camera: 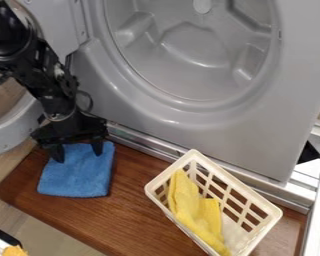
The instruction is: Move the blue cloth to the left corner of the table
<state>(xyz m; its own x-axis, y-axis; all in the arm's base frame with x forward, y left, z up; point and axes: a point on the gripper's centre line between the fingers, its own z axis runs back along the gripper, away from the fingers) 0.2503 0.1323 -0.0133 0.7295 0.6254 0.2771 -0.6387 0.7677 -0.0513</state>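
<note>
The black gripper (78,153) hangs at the left of the camera view, over the upper part of the blue cloth. Its two fingers are spread wide apart, one near the cloth's upper left corner and one near its upper right. The blue cloth (79,175) lies flat and folded into a rough square on the left part of the brown wooden table (136,215). Whether the fingertips touch the cloth, I cannot tell.
A cream plastic basket (247,196) with a yellow cloth (187,202) inside stands on the right part of the table. Behind the table rises a grey washing-machine-like front (169,112) with a metal rail along its foot.
</note>
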